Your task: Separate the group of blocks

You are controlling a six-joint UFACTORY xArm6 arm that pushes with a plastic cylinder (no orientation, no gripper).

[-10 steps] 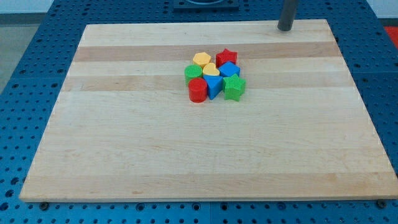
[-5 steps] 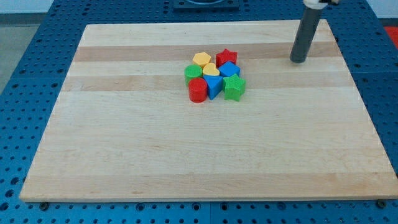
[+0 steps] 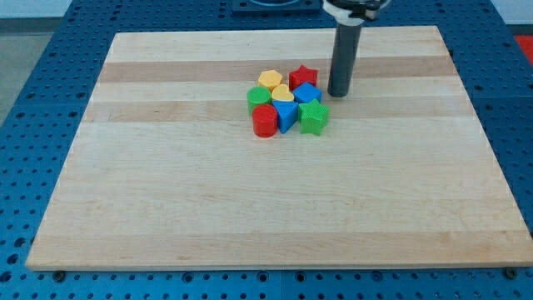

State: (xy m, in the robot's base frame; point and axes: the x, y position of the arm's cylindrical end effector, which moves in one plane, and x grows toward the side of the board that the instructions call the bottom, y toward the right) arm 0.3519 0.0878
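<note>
Rod's [image 3: 342, 50] upper end beyond the view's top edge.

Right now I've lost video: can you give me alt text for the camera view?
My tip sits just right of a tight cluster of eight blocks near the board's top centre, close to the blue block and red star but apparently not touching. The cluster also holds two yellow, two green, one red and one more blue block.

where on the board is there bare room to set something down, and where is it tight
Bare wood runs across the whole bottom half of the board, below the red cylinder and green star, and along the view's left edge. The right side is free beyond my tip. It is crowded at top centre, where eight blocks sit packed together and my tip stands just right of the blue block.
</note>
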